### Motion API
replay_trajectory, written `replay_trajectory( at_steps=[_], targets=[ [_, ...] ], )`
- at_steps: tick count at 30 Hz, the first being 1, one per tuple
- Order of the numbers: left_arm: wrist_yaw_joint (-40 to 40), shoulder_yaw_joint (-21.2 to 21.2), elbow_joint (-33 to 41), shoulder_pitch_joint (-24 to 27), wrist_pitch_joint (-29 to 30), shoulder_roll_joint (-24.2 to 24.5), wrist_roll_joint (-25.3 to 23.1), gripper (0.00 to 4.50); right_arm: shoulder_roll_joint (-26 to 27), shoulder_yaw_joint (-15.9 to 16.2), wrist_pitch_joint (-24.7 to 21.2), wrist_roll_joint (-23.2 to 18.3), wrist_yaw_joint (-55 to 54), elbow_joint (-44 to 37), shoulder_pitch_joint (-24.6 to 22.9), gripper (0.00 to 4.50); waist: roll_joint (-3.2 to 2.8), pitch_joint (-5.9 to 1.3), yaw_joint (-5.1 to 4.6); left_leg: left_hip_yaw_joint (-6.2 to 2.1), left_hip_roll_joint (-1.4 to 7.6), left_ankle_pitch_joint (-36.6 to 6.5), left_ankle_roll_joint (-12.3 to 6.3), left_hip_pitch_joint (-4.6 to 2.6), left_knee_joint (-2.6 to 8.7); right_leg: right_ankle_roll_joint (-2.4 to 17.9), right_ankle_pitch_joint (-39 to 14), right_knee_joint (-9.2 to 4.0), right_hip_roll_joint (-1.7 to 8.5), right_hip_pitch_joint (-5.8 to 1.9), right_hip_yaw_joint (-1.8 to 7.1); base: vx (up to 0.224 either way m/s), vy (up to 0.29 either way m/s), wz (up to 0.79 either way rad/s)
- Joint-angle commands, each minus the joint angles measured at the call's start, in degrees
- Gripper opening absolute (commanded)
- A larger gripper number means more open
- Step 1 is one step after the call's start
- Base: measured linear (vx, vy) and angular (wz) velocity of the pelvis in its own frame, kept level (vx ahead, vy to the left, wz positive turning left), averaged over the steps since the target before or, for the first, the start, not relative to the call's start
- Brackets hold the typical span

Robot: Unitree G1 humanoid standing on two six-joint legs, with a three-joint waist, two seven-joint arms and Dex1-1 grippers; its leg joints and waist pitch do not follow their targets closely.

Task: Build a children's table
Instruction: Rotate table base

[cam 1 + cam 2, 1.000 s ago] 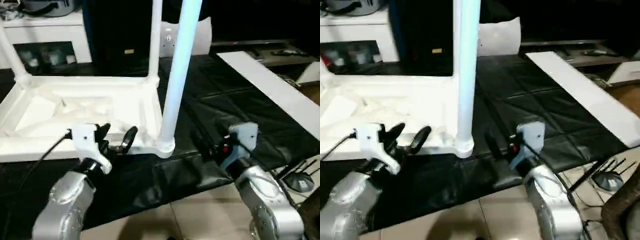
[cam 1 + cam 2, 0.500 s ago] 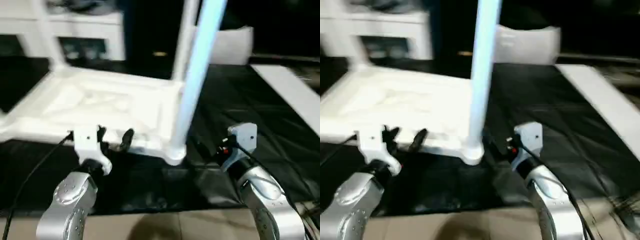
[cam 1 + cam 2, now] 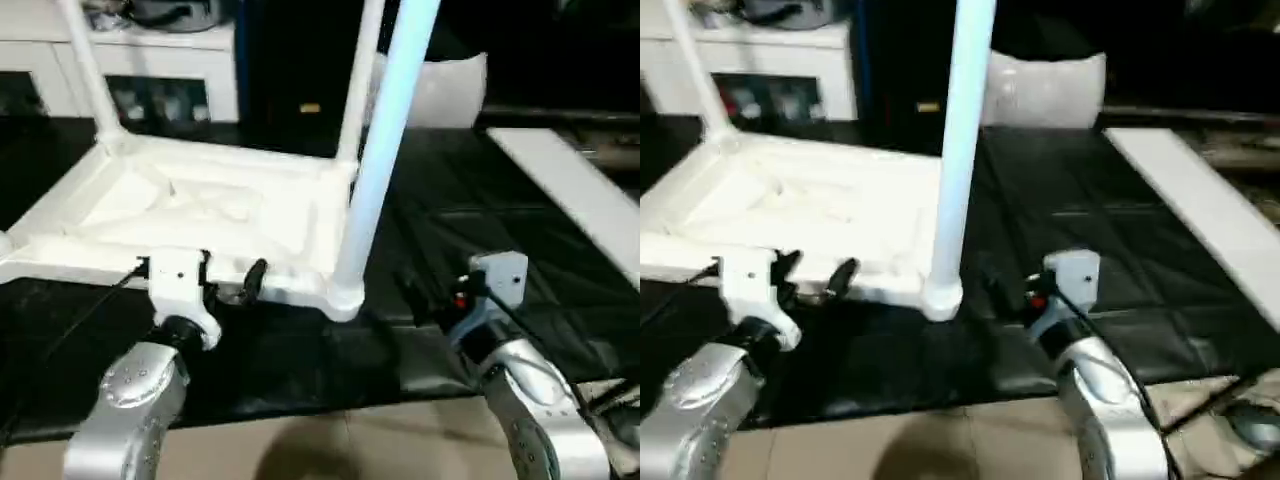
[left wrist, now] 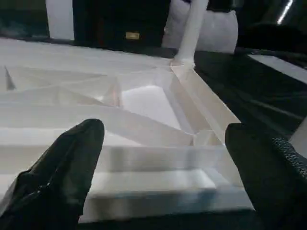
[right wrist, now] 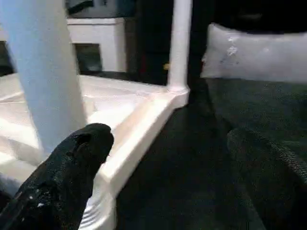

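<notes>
The children's table lies upside down on a black mat, its ribbed white top facing up. Three white legs stand in corner sockets: the near right leg, the far right leg and the far left leg. My left gripper is open, its fingers just in front of the top's near rim and holding nothing. My right gripper is open over the mat, to the right of the near right leg's flared foot, also holding nothing.
A white cabinet with glass doors stands behind the table top. A long white board lies on the mat at the right, and a white bag sits at the back. The mat's front edge meets tiled floor.
The whole view has shifted and tilted with the head. Both grippers stay open in about the same places beside the table top, and nothing was taken hold of.
</notes>
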State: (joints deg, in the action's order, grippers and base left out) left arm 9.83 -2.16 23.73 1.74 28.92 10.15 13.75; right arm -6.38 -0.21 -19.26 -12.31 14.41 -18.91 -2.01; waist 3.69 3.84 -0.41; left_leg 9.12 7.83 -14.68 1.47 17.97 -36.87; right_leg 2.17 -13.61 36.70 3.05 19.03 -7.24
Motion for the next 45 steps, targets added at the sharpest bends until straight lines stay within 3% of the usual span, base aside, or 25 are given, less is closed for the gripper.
replay_trajectory(
  at_steps=[1,2,3,4,5,8,11,17,18,21,22,23,24,25,26,27,28,29,30,31,33,35,38,40,45],
  targets=[
    [0.54,0.85,0.03,-0.37,0.66,-0.19,-0.39,4.45,-0.40,-1.24,-2.40,-0.23,-0.97,-0.23,0.84,4.50,-0.56,-2.01,-0.47,-4.35,4.33,-29.43,4.85,0.70,6.83,1.67,-22.05,-6.00,8.14,0.14,6.70,0.052,-0.031,0.04],
    [0.80,0.95,-0.29,-0.61,0.46,-0.04,-0.61,4.45,-0.32,-1.36,-3.71,-0.89,-1.06,-0.56,0.95,4.50,-0.38,-2.25,1.22,-3.75,3.93,-15.22,2.12,1.38,4.28,-0.46,-34.36,-8.48,10.45,0.04,8.55,0.000,0.000,0.00],
    [1.10,1.00,-0.68,-0.89,0.16,0.03,-0.78,4.45,-0.54,-1.09,-3.34,-0.80,-0.73,-0.65,1.07,4.50,-0.74,-2.21,1.62,-3.97,4.44,-11.39,1.22,1.37,4.01,-0.25,-35.15,-8.61,10.88,0.19,8.90,0.000,0.000,0.00],
    [1.19,1.08,-0.97,-1.08,0.00,0.11,-0.85,4.45,-0.94,-0.60,-2.30,-0.18,-0.29,-0.58,1.10,4.50,-0.74,-2.22,1.42,-3.83,5.20,-9.32,1.23,1.83,5.26,1.21,-30.94,-7.93,8.92,0.25,7.71,0.000,0.000,0.00],
    [1.15,1.16,-1.24,-1.29,-0.04,0.21,-0.98,4.45,-1.36,0.01,-1.85,0.19,0.34,-0.48,1.03,4.50,-0.83,-2.89,1.04,-3.84,6.05,-7.72,1.67,1.83,5.81,3.45,-20.14,-6.40,7.32,0.08,6.92,0.000,0.000,0.00],
    [0.91,1.15,-1.59,-1.60,-0.10,0.28,-0.93,4.45,-2.02,1.28,-1.63,0.82,1.27,-0.39,0.78,4.50,-1.42,-3.73,0.73,-3.53,6.17,2.18,-1.34,2.45,5.21,9.15,4.36,-3.88,7.15,-0.65,6.81,0.000,0.000,0.00],
    [0.28,0.66,-1.81,-1.68,-0.05,-0.18,-0.42,4.45,-1.98,2.17,-1.49,1.24,1.06,-0.62,0.63,4.50,-1.24,-3.29,0.93,-3.05,6.03,0.67,-3.61,2.73,5.31,11.12,3.55,-4.42,7.56,-1.06,6.72,0.000,0.000,0.00],
    [0.99,0.89,-1.72,-1.54,-0.20,-0.03,-0.31,4.45,-2.61,1.45,-1.23,-0.14,2.30,-0.52,-0.06,4.50,-1.28,-2.53,0.83,-3.13,6.41,-7.63,-1.79,2.35,5.80,8.62,-11.47,-5.99,7.47,-0.56,6.78,0.000,0.000,0.00],
    [0.98,0.83,-1.74,-1.59,-0.25,-0.09,-0.24,4.45,-1.67,0.21,-0.42,-3.03,3.61,-0.93,-0.11,4.50,-1.33,-2.40,0.85,-3.16,6.40,-8.10,-1.62,2.38,5.85,8.35,-12.39,-6.10,7.53,-0.50,6.83,0.000,0.000,0.00],
    [0.93,0.78,-1.64,-1.53,-0.12,-0.12,-0.18,4.45,-2.00,-1.13,1.43,-3.56,4.13,-1.49,-0.05,4.50,-0.53,-2.78,2.80,-2.60,4.89,-3.94,-5.33,3.95,2.22,10.20,-17.29,-8.02,12.91,-2.25,10.31,0.000,0.000,0.00],
    [0.99,0.78,-1.61,-1.41,0.01,-0.06,-0.16,4.45,-1.12,-2.28,0.50,-5.21,3.63,-1.56,0.19,4.50,-0.72,-2.66,3.88,-3.72,5.29,-2.34,-5.83,5.06,-0.99,11.88,-19.31,-9.43,16.73,-2.88,12.57,0.000,0.000,0.00],
    [1.00,0.78,-1.61,-1.39,0.06,-0.06,-0.15,4.45,-1.04,-2.42,0.24,-5.41,3.54,-1.58,0.24,4.50,-0.94,-2.56,4.21,-4.38,5.51,-2.07,-5.22,5.59,-2.37,12.92,-20.41,-9.94,17.95,-2.96,13.17,-0.006,0.073,-0.10],
    [1.03,0.83,-1.61,-1.33,0.10,0.02,-0.25,4.45,-0.90,-2.90,-0.91,-5.84,2.86,-1.61,0.55,4.50,-1.06,-2.49,4.51,-5.45,5.25,-1.40,-3.76,6.29,-3.65,14.47,-21.03,-10.10,17.86,-2.88,12.87,-0.006,0.073,-0.10],
    [1.21,0.93,-1.63,-1.27,-0.17,0.06,-0.29,4.45,-0.81,-3.19,-0.82,-5.78,2.38,-1.57,0.79,4.50,-1.72,-2.45,4.62,-5.25,5.25,1.57,-2.93,5.33,0.11,15.59,-18.27,-8.72,12.71,-1.80,9.37,-0.011,0.104,-0.08],
    [1.34,1.00,-1.65,-1.23,-0.26,0.07,-0.25,4.45,-0.60,-3.52,-0.93,-6.19,2.07,-1.54,0.98,4.50,-2.65,-2.48,3.68,-3.49,5.19,1.94,-4.20,3.09,4.84,13.68,-14.52,-6.43,5.33,-0.12,5.53,-0.005,0.151,0.08],
    [1.37,1.02,-1.66,-1.22,-0.21,0.07,-0.22,4.45,-0.90,-3.55,-1.14,-5.61,1.61,-1.53,1.13,4.50,-2.76,-2.69,2.47,-3.50,6.04,0.04,-4.68,1.37,5.75,12.04,-12.11,-4.65,2.51,1.36,4.44,-0.005,0.151,0.08],
    [1.20,1.04,-1.68,-1.21,-0.16,0.09,-0.35,4.45,-2.40,-2.81,-3.78,-3.40,0.82,-1.12,1.41,4.50,-3.78,-3.42,1.30,-5.20,7.33,0.39,-4.74,0.51,6.52,9.00,-4.50,-2.14,1.46,1.56,3.85,-0.011,0.182,0.08],
    [1.20,1.04,-1.68,-1.21,-0.16,0.09,-0.35,4.45,-2.40,-2.81,-3.78,-3.40,0.82,-1.12,1.41,4.50,-3.64,-3.31,0.79,-5.46,7.53,-0.07,-4.17,0.88,6.82,7.78,-2.13,-2.13,1.51,1.40,4.04,-0.039,0.165,-0.01],
    [1.03,0.86,-1.65,-1.13,-0.34,0.10,-0.32,4.45,-3.92,-1.23,-4.61,-1.94,1.61,-0.89,1.26,4.50,-3.15,-2.73,0.15,-4.81,6.81,-8.67,1.10,1.65,7.62,5.95,-1.43,-3.49,2.78,0.81,5.10,-0.039,0.165,-0.01],
    [0.94,0.80,-1.69,-1.13,-0.45,0.09,-0.38,4.45,-4.23,-0.56,-4.56,-1.91,2.29,-0.93,1.08,4.50,-3.03,-2.60,-0.08,-4.48,6.28,-12.40,3.01,1.76,7.81,5.69,-3.05,-4.13,3.20,0.52,5.38,-0.044,0.118,0.00],
    [0.84,0.82,-1.64,-1.10,-0.54,0.09,-0.55,4.45,-3.64,-0.27,-3.76,-1.77,2.02,-0.85,0.98,4.50,-2.30,-2.24,-0.66,-3.85,4.84,-22.76,6.62,2.20,7.51,3.59,-15.73,-6.06,4.49,1.00,6.50,-0.043,0.063,-0.04],
    [0.85,0.83,-1.52,-1.04,-0.48,0.13,-0.55,4.45,-3.02,-0.43,-3.94,-2.54,1.83,-1.00,0.93,4.50,-1.95,-2.16,-1.23,-4.03,4.57,-26.84,7.43,2.20,7.31,2.36,-22.35,-6.94,4.83,1.66,6.88,0.000,0.000,0.00],
    [0.93,0.82,-1.17,-0.87,-0.23,0.21,-0.36,4.45,-2.75,0.09,-3.28,-1.70,1.06,-0.98,0.76,4.50,-1.74,-2.22,-1.47,-3.96,4.38,-26.02,6.35,2.57,7.25,1.17,-25.26,-7.50,5.19,1.84,7.30,0.000,0.000,0.00],
    [0.99,0.79,-1.11,-0.84,-0.10,0.18,-0.22,4.45,-2.77,0.32,-3.52,-1.50,0.74,-0.97,0.58,4.50,-1.19,-2.41,-1.42,-3.55,4.27,-24.06,5.32,2.52,7.00,0.85,-25.56,-7.74,5.19,2.01,7.53,0.000,0.000,0.00],
    [1.78,1.02,-0.88,-1.11,-0.21,0.44,0.00,4.45,-2.71,-0.16,-5.79,-1.52,-0.61,-1.42,0.04,4.50,-1.37,-2.71,-0.97,-2.94,4.53,-16.82,3.40,3.06,7.02,2.71,-18.45,-7.05,4.71,1.79,7.91,0.000,0.000,0.00]
  ],
)
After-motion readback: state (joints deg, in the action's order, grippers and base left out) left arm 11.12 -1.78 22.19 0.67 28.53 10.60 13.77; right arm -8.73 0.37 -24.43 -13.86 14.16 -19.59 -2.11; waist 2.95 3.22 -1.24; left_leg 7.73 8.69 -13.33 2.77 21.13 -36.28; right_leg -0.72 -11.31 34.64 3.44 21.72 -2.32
